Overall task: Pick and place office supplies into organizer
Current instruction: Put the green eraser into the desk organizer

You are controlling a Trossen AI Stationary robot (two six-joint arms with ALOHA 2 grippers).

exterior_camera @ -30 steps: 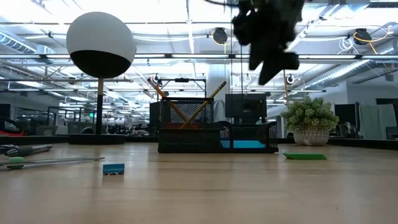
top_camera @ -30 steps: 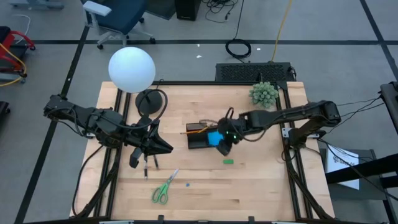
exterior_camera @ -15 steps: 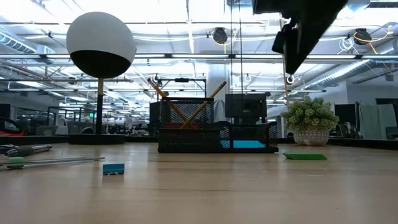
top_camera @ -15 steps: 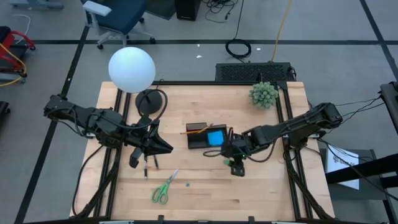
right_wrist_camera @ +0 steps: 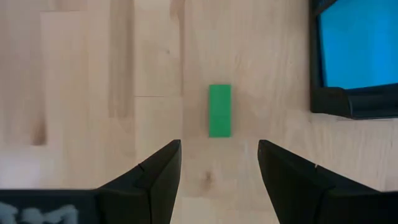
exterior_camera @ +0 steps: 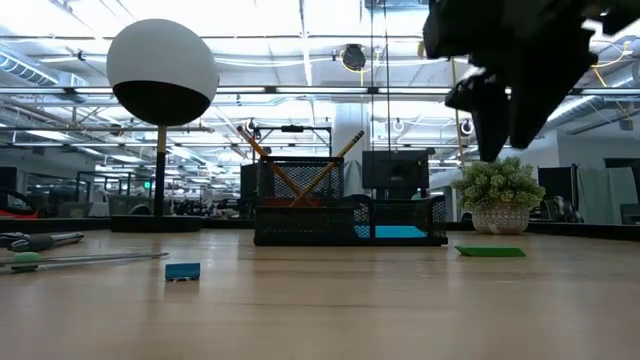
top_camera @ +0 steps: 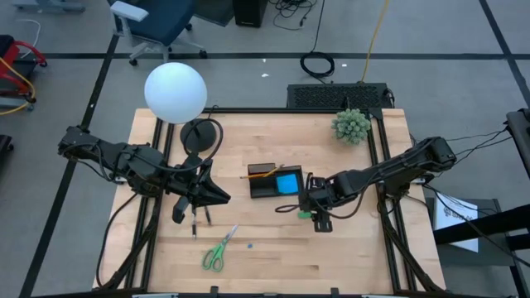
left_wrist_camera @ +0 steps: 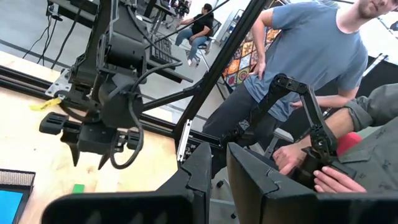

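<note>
Right gripper above the eraser, fingers apart.

High view: the right gripper [top_camera: 319,217] hangs over the green eraser [top_camera: 304,215], just in front of the organizer [top_camera: 277,182], which holds the blue pad [top_camera: 288,182]. The left gripper [top_camera: 184,201] waits near the pens [top_camera: 195,219] and scissors [top_camera: 219,250] (fingers nearly closed, holding nothing).
Low view: two pencils [exterior_camera: 300,168] lean in the organizer.
Right wrist view: the eraser lies flat on the table [right_wrist_camera: 93,81], untouched, between the open fingers [right_wrist_camera: 155,174].
</note>
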